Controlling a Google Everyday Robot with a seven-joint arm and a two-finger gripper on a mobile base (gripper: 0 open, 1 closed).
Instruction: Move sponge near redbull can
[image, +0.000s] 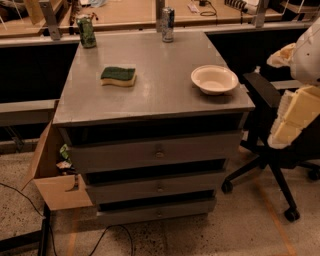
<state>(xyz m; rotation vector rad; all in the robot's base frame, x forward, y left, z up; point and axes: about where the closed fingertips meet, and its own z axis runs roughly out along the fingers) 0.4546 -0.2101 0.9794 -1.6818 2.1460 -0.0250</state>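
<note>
The sponge, dark green on top with a pale yellow base, lies flat on the left half of the grey cabinet top. The redbull can, slim, silver and blue, stands upright at the cabinet's far edge, near the middle. My gripper shows as pale cream parts at the right edge of the view. It is off the cabinet's right side, in front of the office chair, far from the sponge and the can. It holds nothing that I can see.
A green can stands at the far left corner. A white bowl sits near the right edge. A black office chair stands to the right, and an open cardboard box at the lower left. Wooden desks run behind.
</note>
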